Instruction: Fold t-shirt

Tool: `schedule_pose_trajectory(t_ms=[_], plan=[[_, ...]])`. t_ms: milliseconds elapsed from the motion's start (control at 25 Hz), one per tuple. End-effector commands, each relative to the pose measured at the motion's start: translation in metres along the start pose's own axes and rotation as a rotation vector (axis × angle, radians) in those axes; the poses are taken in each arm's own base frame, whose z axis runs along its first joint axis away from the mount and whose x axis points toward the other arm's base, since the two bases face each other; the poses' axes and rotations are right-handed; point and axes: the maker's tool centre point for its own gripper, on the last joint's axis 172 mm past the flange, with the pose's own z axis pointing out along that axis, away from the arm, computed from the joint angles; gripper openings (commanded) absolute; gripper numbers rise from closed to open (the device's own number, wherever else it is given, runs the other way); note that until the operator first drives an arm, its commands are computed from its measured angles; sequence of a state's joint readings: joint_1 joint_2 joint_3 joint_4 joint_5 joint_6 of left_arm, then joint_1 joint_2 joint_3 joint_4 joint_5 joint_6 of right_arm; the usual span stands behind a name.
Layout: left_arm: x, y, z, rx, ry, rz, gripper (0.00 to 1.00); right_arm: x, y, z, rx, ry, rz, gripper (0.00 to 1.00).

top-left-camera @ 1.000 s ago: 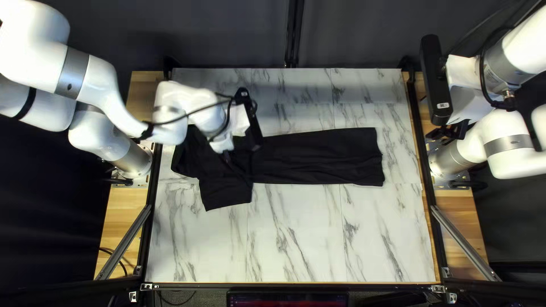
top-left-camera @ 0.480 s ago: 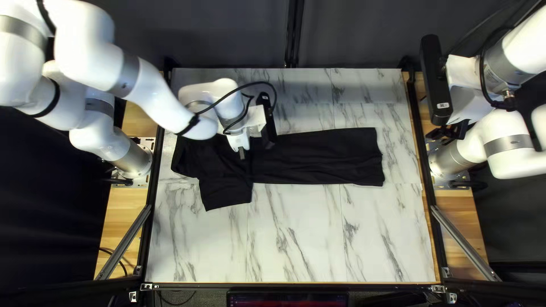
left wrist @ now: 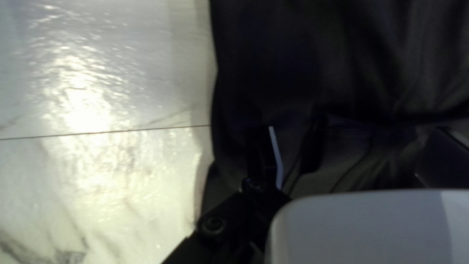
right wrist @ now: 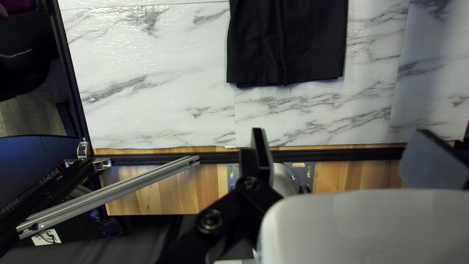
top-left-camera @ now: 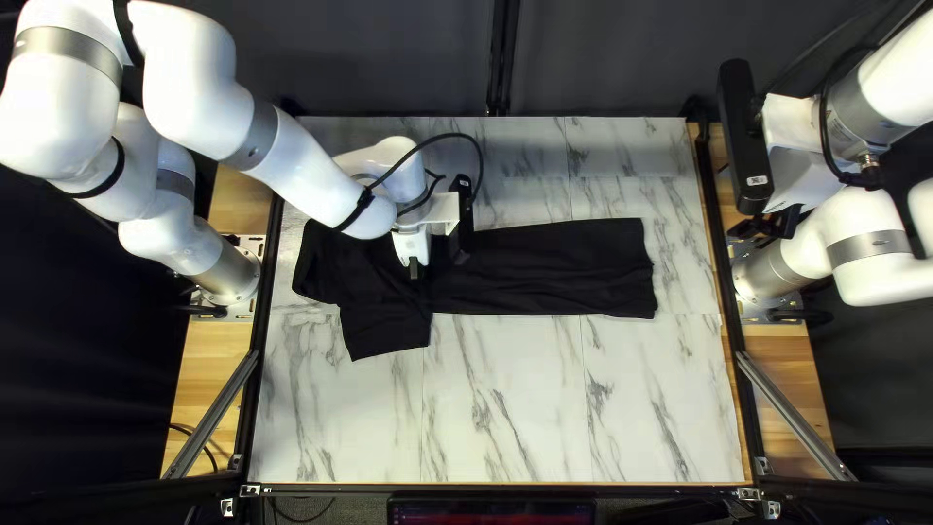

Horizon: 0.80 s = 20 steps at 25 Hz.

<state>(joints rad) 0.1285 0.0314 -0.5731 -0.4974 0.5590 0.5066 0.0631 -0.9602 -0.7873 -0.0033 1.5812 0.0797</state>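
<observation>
Sleeve (top-left-camera: 387, 331) juts from the strip toward the near edge. Left gripper (left wrist: 351, 137): fingers apart, low over black t-shirt (top-left-camera: 544, 270) lying across mid-table; I'd pinch top layer only, fold square, no drag. Right gripper (right wrist: 342, 137): fingers apart, beyond hem (right wrist: 310, 78).

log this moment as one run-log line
part-folded black cloth t-shirt on white marble-patterned table | left gripper open over shirt | right gripper open, away from shirt

Left hand (top-left-camera: 415, 268) low, fingers apart, right hand (top-left-camera: 766, 227) high, fingers apart
</observation>
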Motion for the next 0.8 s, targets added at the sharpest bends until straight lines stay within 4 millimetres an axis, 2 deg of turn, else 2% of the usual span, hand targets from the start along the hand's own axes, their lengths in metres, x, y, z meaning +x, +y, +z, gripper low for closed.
schedule_pose_trajectory(t_ms=[40,280,360,480,520,800], plan=[[0.0,0.0073,0.0024,0.008,-0.003,0.025,0.91,0.0,0.0,0.0,0.0,0.0,0.0,1.0],[0.001,0.0074,0.0041,0.006,-0.016,0.04,0.86,0.0,0.0,0.0,0.0,0.0,0.0,1.0],[0.0001,0.0073,0.0026,0.004,-0.022,0.04,0.79,0.0,0.0,0.0,0.0,0.0,0.0,1.0],[0.0009,0.0071,0.0009,0.003,-0.028,0.041,0.49,0.0,0.0,0.0,0.0,0.0,0.0,1.0],[0.0014,0.0069,0.0004,0.003,-0.029,0.042,0.08,0.0,0.0,0.0,0.0,0.0,0.0,1.0],[0.0051,0.0053,-0.003,0.007,-0.029,0.048,0.07,0.0,0.0,0.0,0.0,0.0,0.0,1.0]])
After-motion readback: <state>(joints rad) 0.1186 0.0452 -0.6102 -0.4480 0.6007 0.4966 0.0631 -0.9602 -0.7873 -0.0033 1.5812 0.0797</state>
